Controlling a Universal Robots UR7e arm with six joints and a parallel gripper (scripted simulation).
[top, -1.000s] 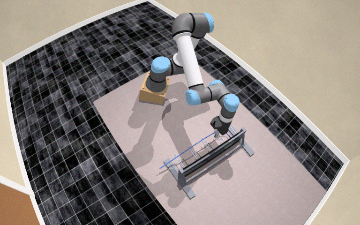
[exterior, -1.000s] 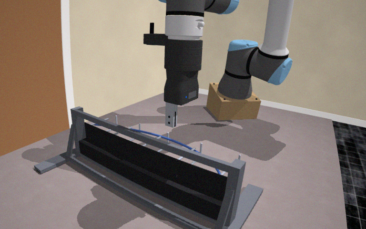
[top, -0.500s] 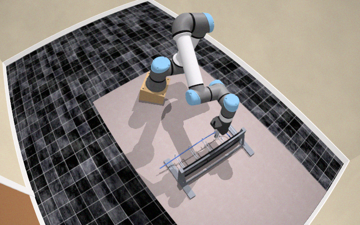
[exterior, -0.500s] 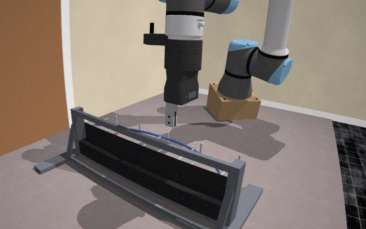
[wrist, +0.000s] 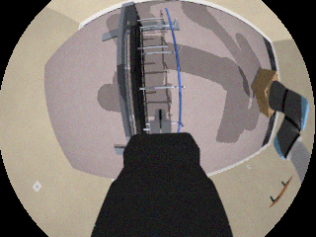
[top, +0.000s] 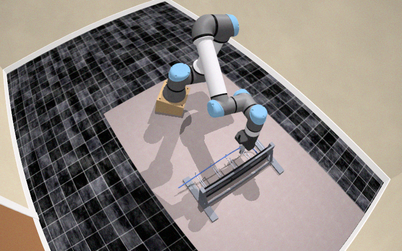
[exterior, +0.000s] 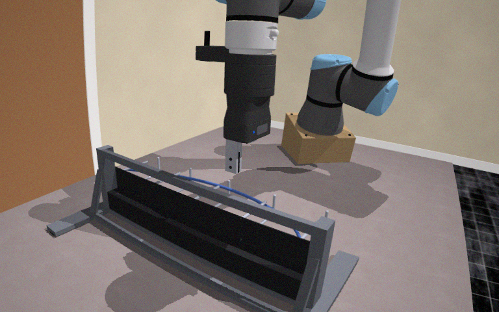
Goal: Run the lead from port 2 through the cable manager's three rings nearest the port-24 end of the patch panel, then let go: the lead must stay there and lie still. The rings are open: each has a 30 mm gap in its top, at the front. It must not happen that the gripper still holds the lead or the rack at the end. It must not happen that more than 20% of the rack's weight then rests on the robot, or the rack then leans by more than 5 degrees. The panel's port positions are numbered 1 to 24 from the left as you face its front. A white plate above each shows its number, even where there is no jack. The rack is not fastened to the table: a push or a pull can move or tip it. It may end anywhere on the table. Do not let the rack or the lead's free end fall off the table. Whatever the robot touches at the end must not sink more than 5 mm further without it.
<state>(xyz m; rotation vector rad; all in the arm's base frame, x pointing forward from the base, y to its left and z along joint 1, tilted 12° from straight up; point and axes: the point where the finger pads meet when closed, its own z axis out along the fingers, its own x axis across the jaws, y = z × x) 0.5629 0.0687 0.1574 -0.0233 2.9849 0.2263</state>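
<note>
Beside the closed end effector (top: 242, 150) (exterior: 233, 171) (wrist: 160, 115), the blue lead (top: 213, 164) (exterior: 235, 189) (wrist: 180, 74).

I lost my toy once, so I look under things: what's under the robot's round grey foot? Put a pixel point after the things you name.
A wooden block (top: 169, 109) (exterior: 323, 149) is under the foot (top: 175, 94) (exterior: 319, 123). You can see its sides and corners, but the foot covers its middle.
</note>
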